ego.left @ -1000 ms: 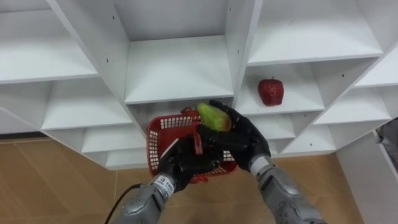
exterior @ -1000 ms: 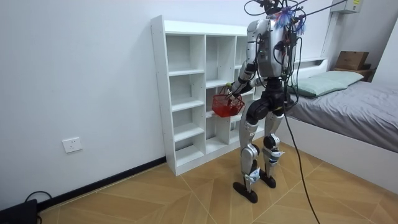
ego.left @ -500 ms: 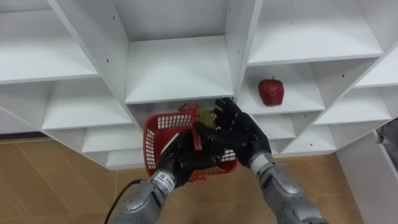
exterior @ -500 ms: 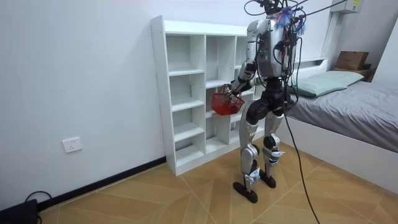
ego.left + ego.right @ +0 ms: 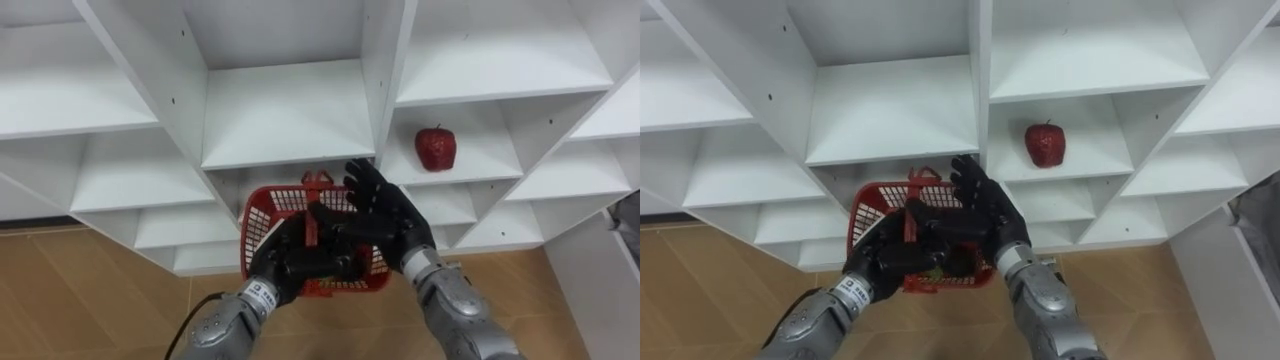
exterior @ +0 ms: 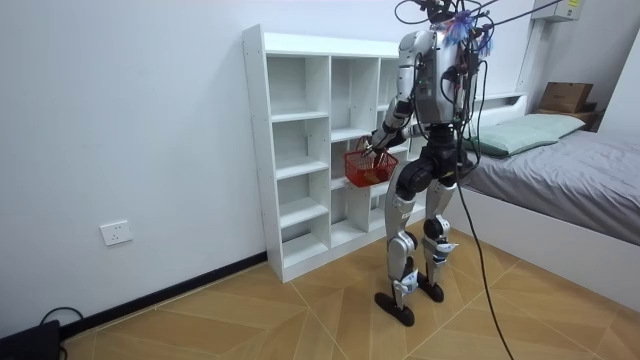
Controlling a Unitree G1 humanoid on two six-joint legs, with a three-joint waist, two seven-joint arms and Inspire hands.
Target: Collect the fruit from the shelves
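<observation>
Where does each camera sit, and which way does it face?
Left eye view: robot's head, looking down at closet shelves, apple, both forearms; left hand holds the red basket, right hand open above it.
Right eye view: just beside it, same scene.
Room view: across the room, facing the whole standing robot, closet and bed.
All share the closet and basket.

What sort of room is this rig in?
Most likely a bedroom: a made bed with a pillow on the room view's right, a white open shelf unit, and a wood floor.
</observation>
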